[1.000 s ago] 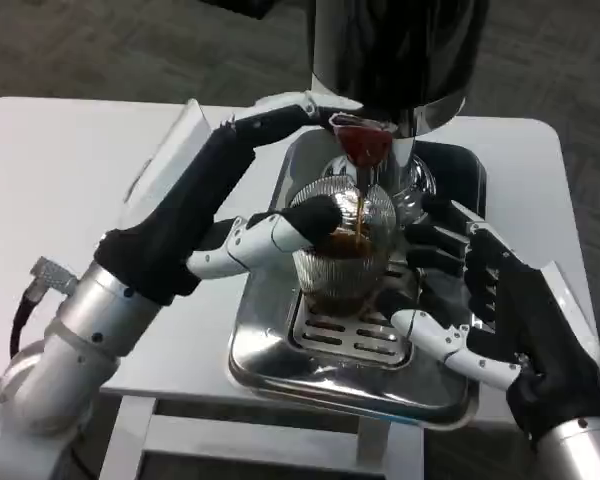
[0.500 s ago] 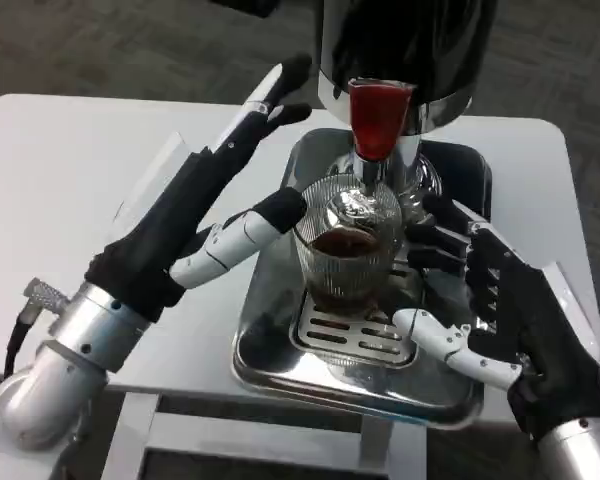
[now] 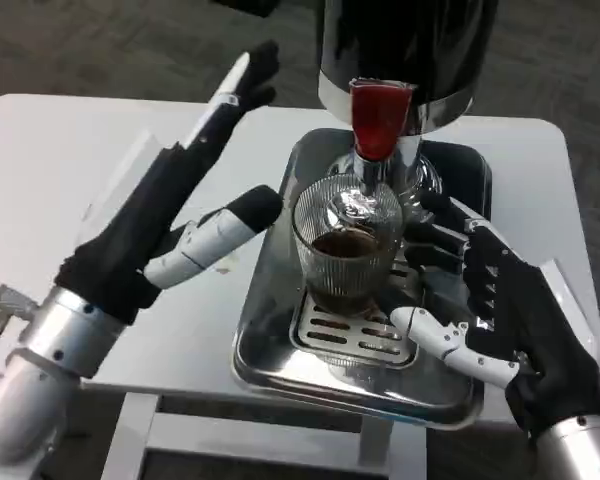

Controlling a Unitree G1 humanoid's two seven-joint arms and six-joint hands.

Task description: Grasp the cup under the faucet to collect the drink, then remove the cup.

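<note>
Your robot's ribbed clear glass cup (image 3: 347,255), part filled with dark brown drink, stands upright at the centre of the head view, on the slotted metal grate (image 3: 345,335) of a shiny steel drip tray (image 3: 280,370). Directly above it, at 12 o'clock from the cup, the red lever faucet (image 3: 379,118) hangs from the black and chrome drink dispenser (image 3: 405,50), with its chrome spout just over the cup's rim.

At 3 o'clock from the cup, your right hand (image 3: 480,305) has its black fingers (image 3: 442,240) against the cup's right side, while a white finger (image 3: 435,338) reaches under toward the cup's base at about 5 o'clock. The hand is curled partway round the glass; whether it truly grips the cup, you cannot tell from this angle.

At 9 o'clock from the cup, your left hand (image 3: 185,205) is spread wide and holds nothing. Its long fingers point to 1 o'clock, well clear of the faucet, and one black-tipped finger (image 3: 242,212) lies just beside the cup's left wall, apart from it by a small gap.

The tray sits on the white table (image 3: 50,170), toward its 3 o'clock half, above grey carpet (image 3: 100,45).
</note>
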